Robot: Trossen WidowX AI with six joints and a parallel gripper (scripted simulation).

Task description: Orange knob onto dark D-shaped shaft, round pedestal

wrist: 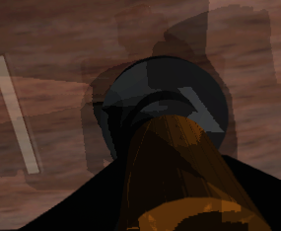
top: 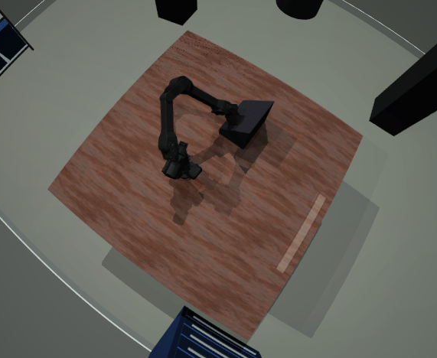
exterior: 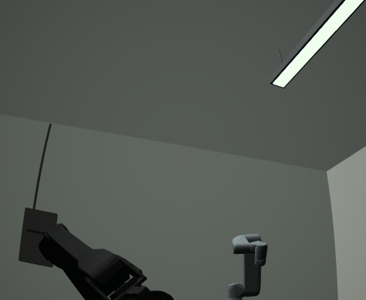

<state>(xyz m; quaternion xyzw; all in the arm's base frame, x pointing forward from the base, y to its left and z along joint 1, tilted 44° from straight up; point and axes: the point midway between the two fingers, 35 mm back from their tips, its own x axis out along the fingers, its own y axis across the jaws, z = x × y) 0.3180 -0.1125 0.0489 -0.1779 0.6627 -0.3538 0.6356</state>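
Spans the wrist view as wood grain: the bench [top: 249,231] [wrist: 262,123]. At 9 o'clock of centre from above, hangs the end effector [top: 189,173] [wrist: 171,165], pinching the orange knob. Beyond, toward 12 o'clock in the wrist view, see the round pedestal [wrist: 213,94], partly behind the orange knob [wrist: 169,163]. Grip done; seating impossible to confirm, shaft hidden. Probably left: align flats, push down, release. No readable brands, labels or writing.

Probably a lab or workshop: a robot arm [top: 167,115] [exterior: 95,258] on a wood-grained table [top: 210,250] [wrist: 60,30], blue drawers [top: 172,339] beside.
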